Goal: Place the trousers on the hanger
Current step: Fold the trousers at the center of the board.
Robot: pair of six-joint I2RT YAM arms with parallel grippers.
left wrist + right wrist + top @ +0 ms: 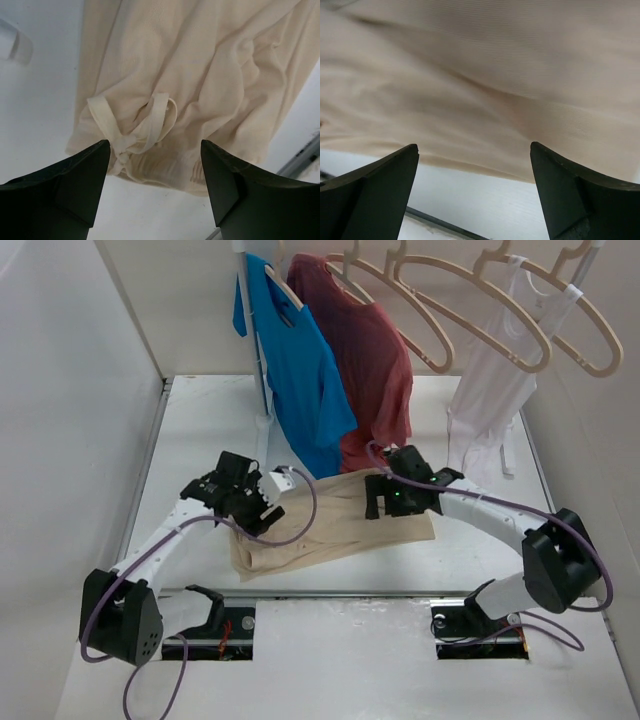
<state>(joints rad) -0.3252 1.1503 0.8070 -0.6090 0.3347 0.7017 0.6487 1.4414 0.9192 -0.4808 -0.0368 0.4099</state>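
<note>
Trousers (335, 525) lie crumpled in a beige heap on the white table (200, 440), low centre of the top view, just in front of the hanging shirts. At their left end the left gripper (262, 508) hovers with its jaws spread wide. Its wrist view shows nothing between them, only the gathered waistband and a knotted drawstring (150, 125) just beyond the tips. Behind, a blue T-shirt (300, 370) and a dull red T-shirt (370, 370) hang down almost to the cloth. Right of centre, the right gripper (378, 502) sits over the heap's upper edge, jaws likewise released and empty, with smooth fabric filling its view. Whether either gripper touches the cloth, I cannot tell. Several bare hangers hang at upper right beside a white vest (490, 400), well apart from the trousers.

Risks, as I judge them:
- The left fingers may pinch only the drawstring, so the knot slips and the waist drops.
- A thin top layer may be caught, so the rest sags or slides free.
- An uneven lift between the arms could twist the legs.
- Raised cloth could snag the T-shirts or set a hanger swinging.
</note>
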